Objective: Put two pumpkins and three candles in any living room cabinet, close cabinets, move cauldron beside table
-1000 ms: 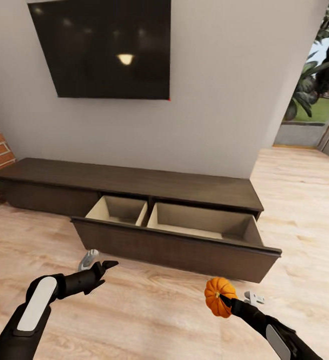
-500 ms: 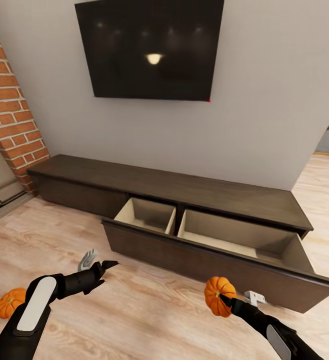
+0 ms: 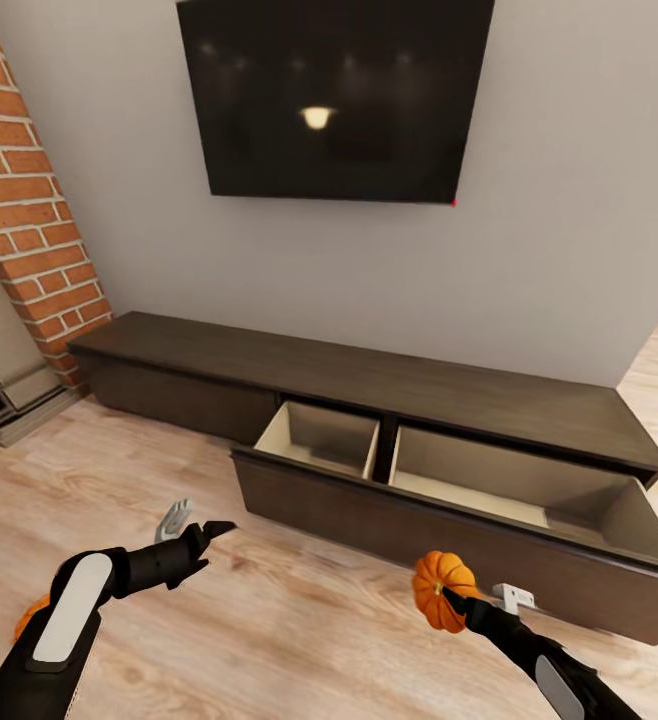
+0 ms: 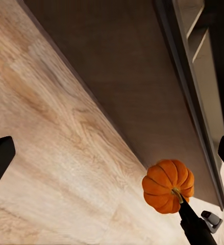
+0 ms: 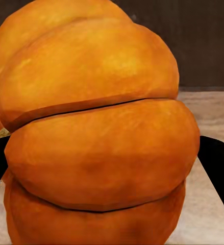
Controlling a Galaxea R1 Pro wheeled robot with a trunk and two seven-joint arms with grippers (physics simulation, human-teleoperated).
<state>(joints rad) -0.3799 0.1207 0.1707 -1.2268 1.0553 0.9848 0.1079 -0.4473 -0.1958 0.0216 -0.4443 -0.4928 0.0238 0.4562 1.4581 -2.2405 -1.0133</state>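
Right fingers (image 3: 447, 597) grip a pumpkin (image 3: 441, 589) above the floor, the cabinet's (image 3: 469, 530) open drawer at its one o'clock. Left fingers (image 3: 197, 533) hang spread and empty at nine o'clock. The carry probably calls for lifting clear over the drawer front before releasing inside.

The long dark-brown wooden cabinet (image 3: 369, 375) looks matt and faintly grained. The pale plank floor (image 3: 299, 620) shows wood grain. The small ribbed orange pumpkin (image 3: 441, 589) looks smooth and matt.

Wall television (image 3: 334, 98); brick column (image 3: 24, 210); wood floor (image 3: 269, 620)
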